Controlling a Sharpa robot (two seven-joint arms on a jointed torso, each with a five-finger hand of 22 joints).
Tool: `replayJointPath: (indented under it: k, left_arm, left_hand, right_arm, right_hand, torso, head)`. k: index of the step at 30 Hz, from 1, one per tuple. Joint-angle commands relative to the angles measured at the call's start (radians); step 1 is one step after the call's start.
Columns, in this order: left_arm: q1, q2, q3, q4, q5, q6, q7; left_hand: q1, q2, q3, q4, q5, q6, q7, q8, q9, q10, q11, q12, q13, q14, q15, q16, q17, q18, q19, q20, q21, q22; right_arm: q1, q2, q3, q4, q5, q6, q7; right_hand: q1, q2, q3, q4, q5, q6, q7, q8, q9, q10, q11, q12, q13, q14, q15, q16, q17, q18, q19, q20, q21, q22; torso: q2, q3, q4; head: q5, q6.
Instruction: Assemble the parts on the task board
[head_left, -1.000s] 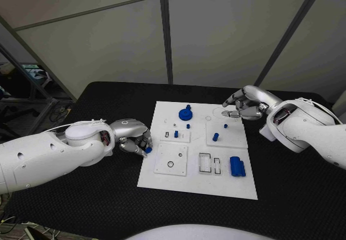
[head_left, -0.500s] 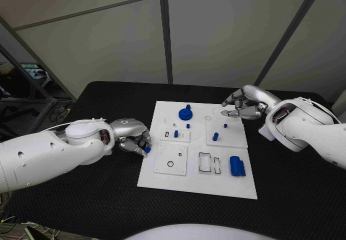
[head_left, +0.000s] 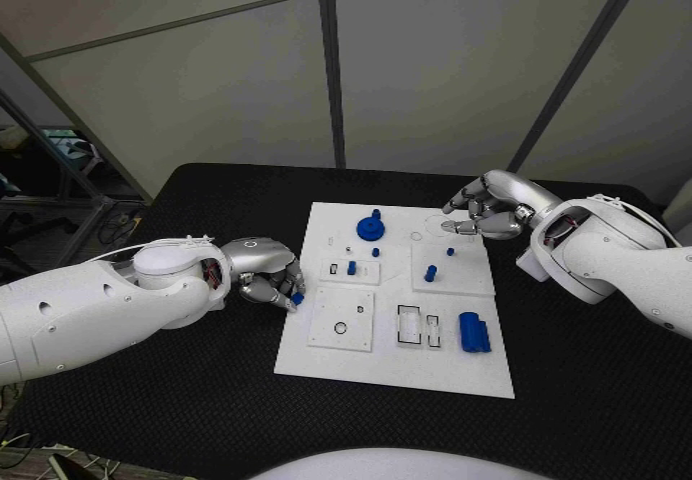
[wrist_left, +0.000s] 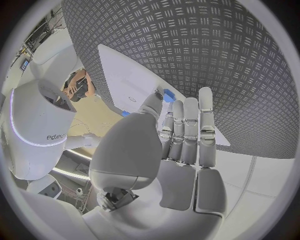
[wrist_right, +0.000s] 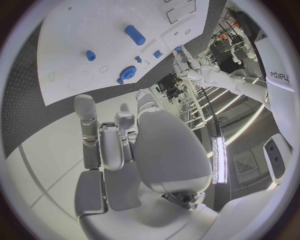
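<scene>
The white task board lies in the middle of the black table. My left hand hovers just off the board's left edge and pinches a small blue part between thumb and fingertip; the left wrist view shows that blue part at the fingertips. My right hand hangs over the board's far right corner with bent fingers and nothing in them. On the board stand a blue gear with a peg, small blue pegs and a blue cylinder.
The board carries raised white plates with slots and holes, one with a ring hole and one with rectangular slots. Black table surrounds the board on all sides. In the right wrist view the board lies beyond the fingers.
</scene>
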Motion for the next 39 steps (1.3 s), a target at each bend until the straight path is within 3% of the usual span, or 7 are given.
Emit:
replayJointPath:
  k: [1,10,17,20,25,28,39]
  left_arm:
    - [-0.003,0.003,-0.003,-0.006,-0.013,0.025,-0.012]
    - [-0.003,0.005,-0.003,-0.010,-0.001,0.015,-0.009]
    - [-0.002,0.007,-0.003,-0.013,0.003,0.009,-0.011]
    - [-0.002,0.009,-0.003,-0.015,0.004,0.008,-0.011]
    - [-0.002,0.012,-0.003,-0.017,0.006,0.006,-0.010]
    - [-0.001,0.013,-0.003,-0.018,0.006,0.004,-0.011]
    - [-0.001,0.017,-0.003,-0.018,0.006,-0.005,-0.014]
  left_hand:
    - [0.000,0.016,0.002,0.010,0.005,0.009,0.000,0.003,0.002,-0.008,0.000,0.003,-0.003,-0.003,-0.005,0.006,-0.002,-0.011,0.002,-0.005,0.004,0.003]
    - [-0.026,0.060,0.029,0.077,0.006,0.000,0.004,-0.007,0.000,-0.017,0.002,0.000,-0.016,-0.007,-0.003,0.010,-0.013,-0.011,-0.001,-0.004,0.002,0.012]
    - [-0.030,0.071,0.064,0.146,0.007,-0.005,0.005,-0.013,0.001,-0.023,0.002,0.004,-0.023,-0.008,-0.003,0.013,-0.022,-0.011,-0.002,-0.003,-0.002,0.018]
    - [-0.023,0.064,0.089,0.183,0.007,-0.007,0.006,-0.016,0.001,-0.026,0.002,0.009,-0.026,-0.009,-0.003,0.014,-0.027,-0.011,-0.002,-0.003,-0.005,0.020]
    - [0.004,0.022,0.157,0.278,0.006,-0.010,0.010,-0.018,0.001,-0.031,0.005,0.018,-0.037,-0.010,-0.001,0.019,-0.042,-0.010,0.001,-0.002,-0.013,0.027]
    - [0.017,0.005,0.181,0.304,0.007,-0.011,0.009,-0.019,0.002,-0.032,0.005,0.021,-0.041,-0.010,-0.001,0.020,-0.047,-0.011,0.002,-0.001,-0.016,0.029]
    - [0.046,-0.007,0.232,0.321,0.008,-0.015,0.015,-0.021,0.002,-0.036,0.005,0.019,-0.053,-0.012,-0.001,0.021,-0.056,-0.010,0.004,-0.001,-0.021,0.033]
  right_arm:
    - [0.001,0.000,0.000,0.002,-0.003,-0.007,0.004]
    - [0.001,0.000,0.000,0.002,-0.003,-0.007,0.005]
    - [0.001,-0.001,0.000,0.003,-0.003,-0.007,0.005]
    - [0.001,-0.001,0.000,0.003,-0.003,-0.007,0.005]
    - [0.001,-0.001,0.000,0.003,-0.003,-0.007,0.006]
    - [0.001,-0.002,0.000,0.003,-0.003,-0.007,0.006]
    - [0.001,-0.002,0.000,0.004,-0.003,-0.007,0.006]
  right_hand:
    - [0.002,0.002,0.001,0.003,0.005,0.001,-0.003,0.003,0.000,0.001,-0.005,-0.003,-0.002,0.044,-0.006,-0.006,0.013,0.016,0.008,-0.002,-0.005,-0.001]
    - [0.001,0.003,0.001,0.004,0.005,0.001,-0.003,0.004,0.000,0.001,-0.005,-0.003,-0.002,0.044,-0.006,-0.007,0.013,0.016,0.008,-0.002,-0.006,-0.001]
    - [0.000,0.003,0.001,0.005,0.005,0.001,-0.003,0.004,0.000,0.001,-0.005,-0.004,-0.002,0.044,-0.006,-0.007,0.012,0.016,0.008,-0.002,-0.006,-0.001]
    - [0.000,0.003,0.001,0.005,0.005,0.001,-0.003,0.004,0.000,0.001,-0.005,-0.004,-0.002,0.044,-0.006,-0.007,0.012,0.016,0.008,-0.002,-0.006,-0.001]
    - [-0.002,0.003,0.000,0.005,0.005,0.001,-0.003,0.004,0.000,0.001,-0.005,-0.004,-0.003,0.044,-0.006,-0.007,0.013,0.016,0.008,-0.002,-0.006,-0.002]
    - [-0.002,0.003,0.000,0.005,0.005,0.001,-0.003,0.004,0.000,0.001,-0.005,-0.004,-0.003,0.044,-0.006,-0.007,0.013,0.016,0.008,-0.002,-0.006,-0.002]
    - [-0.002,0.003,0.000,0.005,0.005,0.001,-0.003,0.004,0.000,0.001,-0.005,-0.004,-0.003,0.044,-0.006,-0.007,0.013,0.016,0.008,-0.002,-0.006,-0.002]
  torso:
    - [0.000,-0.0001,-0.0003]
    - [0.000,-0.0004,0.0001]
    - [0.000,-0.0003,0.0000]
    - [0.000,-0.0002,0.0004]
    - [0.000,-0.0002,-0.0003]
    - [0.000,0.0000,-0.0005]
    - [-0.001,-0.0003,-0.0001]
  head:
    - [-0.002,0.000]
    - [-0.002,0.003]
    - [-0.003,0.005]
    - [-0.004,0.005]
    - [-0.005,0.006]
    - [-0.005,0.006]
    - [-0.006,0.008]
